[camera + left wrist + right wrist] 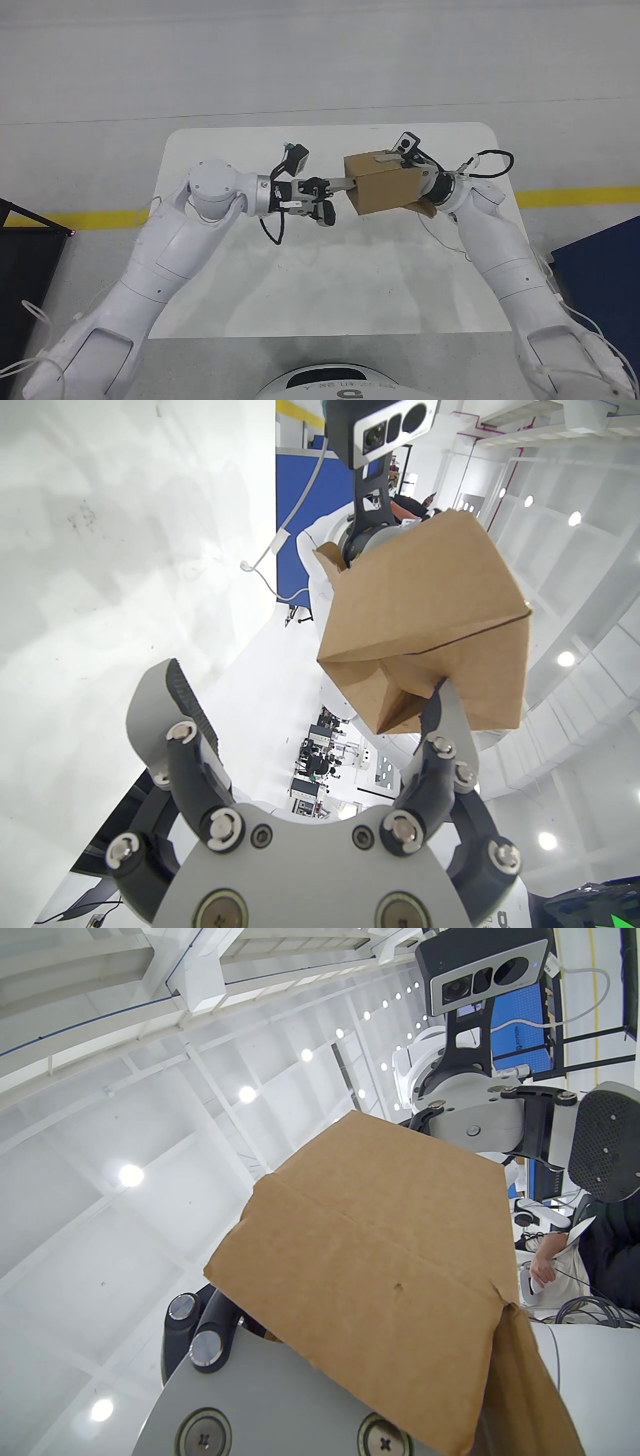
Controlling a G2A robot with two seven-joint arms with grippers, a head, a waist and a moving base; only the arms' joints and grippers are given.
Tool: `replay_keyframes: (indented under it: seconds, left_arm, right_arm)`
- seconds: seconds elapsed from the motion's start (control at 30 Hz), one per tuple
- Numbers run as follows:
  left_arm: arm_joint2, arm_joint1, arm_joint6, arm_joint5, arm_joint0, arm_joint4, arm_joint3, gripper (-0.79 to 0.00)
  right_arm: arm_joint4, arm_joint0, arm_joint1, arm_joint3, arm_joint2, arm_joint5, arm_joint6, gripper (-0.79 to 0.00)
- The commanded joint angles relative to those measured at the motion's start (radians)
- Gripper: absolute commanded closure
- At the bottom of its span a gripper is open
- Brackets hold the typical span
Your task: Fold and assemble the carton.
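Brown cardboard carton (pixel 385 180) hangs above the white table (pixel 300 290), just right of its middle, at the right gripper (pixel 428 188); its grip I cannot tell. The left gripper (pixel 307 680) gapes wide, holding nothing, one fingertip (pixel 441 702) touching the carton's folded end.

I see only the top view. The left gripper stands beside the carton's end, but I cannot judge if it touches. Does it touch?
Observer: Yes. In the left wrist view, one fingertip of the left gripper rests against the end of the carton.
Operator: Is this gripper closed on the cardboard?
Observer: No, it is wide open; its other finger is clear of the carton.
Operator: Is that end already folded flat?
Observer: Not flat. The flaps are turned inward, but a dark gap shows between them.
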State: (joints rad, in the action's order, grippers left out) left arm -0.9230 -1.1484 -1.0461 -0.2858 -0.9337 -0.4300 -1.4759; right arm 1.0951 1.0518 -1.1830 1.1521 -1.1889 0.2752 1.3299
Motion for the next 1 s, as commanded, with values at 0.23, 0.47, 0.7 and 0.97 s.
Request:
replay_keyframes:
  seconds: [0.23,0.47,0.7,0.97]
  left_arm:
    - [0.02,-0.002,-0.006,-0.008,0.008,0.027,0.005,-0.674]
    - [0.009,-0.002,0.014,-0.006,0.005,0.014,0.009,-0.597]
    - [-0.019,0.002,0.002,0.0,-0.003,-0.019,0.021,-0.662]
    - [-0.101,0.026,-0.073,0.003,-0.045,-0.067,0.031,-0.683]
  right_arm:
    - [0.001,0.002,0.0,0.002,-0.002,0.0,-0.001,0.0]
    - [0.002,0.004,-0.001,0.004,-0.003,-0.001,-0.003,0.0]
    - [0.003,0.003,-0.001,0.004,-0.006,0.0,-0.003,0.0]
    - [0.007,0.005,0.0,0.004,-0.011,0.0,0.001,0.0]
